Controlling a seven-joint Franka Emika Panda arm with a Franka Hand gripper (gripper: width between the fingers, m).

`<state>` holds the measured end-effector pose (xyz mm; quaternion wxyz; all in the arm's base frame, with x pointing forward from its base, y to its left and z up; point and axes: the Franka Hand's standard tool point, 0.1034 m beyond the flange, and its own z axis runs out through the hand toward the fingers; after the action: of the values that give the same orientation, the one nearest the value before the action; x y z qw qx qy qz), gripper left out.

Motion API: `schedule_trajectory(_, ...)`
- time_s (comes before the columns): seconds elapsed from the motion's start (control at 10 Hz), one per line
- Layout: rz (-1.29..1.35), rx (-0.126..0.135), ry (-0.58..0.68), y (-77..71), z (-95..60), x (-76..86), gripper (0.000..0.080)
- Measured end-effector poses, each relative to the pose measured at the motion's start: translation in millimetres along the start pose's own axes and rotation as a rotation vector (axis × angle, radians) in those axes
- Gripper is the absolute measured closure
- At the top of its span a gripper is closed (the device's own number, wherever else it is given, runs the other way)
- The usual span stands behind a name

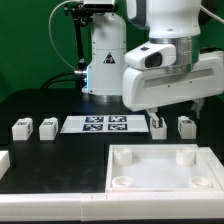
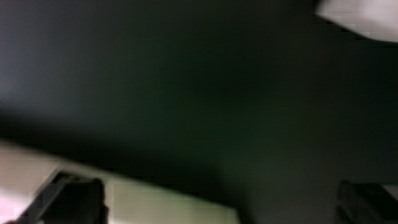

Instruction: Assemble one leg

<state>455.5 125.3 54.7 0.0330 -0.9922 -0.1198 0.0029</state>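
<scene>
Four small white legs with tags stand on the black table: two at the exterior view's left (image 1: 20,128) (image 1: 47,127) and two at its right (image 1: 158,123) (image 1: 186,125). My gripper (image 1: 152,108) hangs just above the inner right leg without touching it. In the blurred wrist view the gripper (image 2: 217,188) is open, its dark fingers (image 2: 71,198) wide apart with dark table and part of a pale surface between them. A white blob (image 2: 365,15), maybe a leg, shows at the frame's edge.
The marker board (image 1: 105,124) lies between the leg pairs. A large white recessed panel (image 1: 165,170) with round corner sockets lies at the front. A pale surface (image 2: 54,165) crosses a corner of the wrist view. The robot base (image 1: 105,60) stands behind.
</scene>
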Motion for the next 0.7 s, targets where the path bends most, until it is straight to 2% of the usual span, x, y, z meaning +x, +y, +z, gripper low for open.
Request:
schedule_trajectory(0.1,0.109,0.005,-0.004,-17.4,2.3,-7.5,0.0151)
schedule_trajectory(0.2,0.109,0.0,-0.013,-33.3,4.1,-12.7,0.0151)
schedule_trajectory(0.3,0.102,0.002,-0.026,-43.6,5.7,-15.7,0.0151)
schedule_trajectory(0.5,0.095,0.001,-0.028,-38.6,5.7,-15.5,0.0151)
schedule_trajectory(0.6,0.113,-0.006,-0.151,-38.1,7.4,-26.6,0.0151)
schedule_trajectory(0.7,0.169,-0.008,-0.3,-42.2,7.2,-27.0,0.0151)
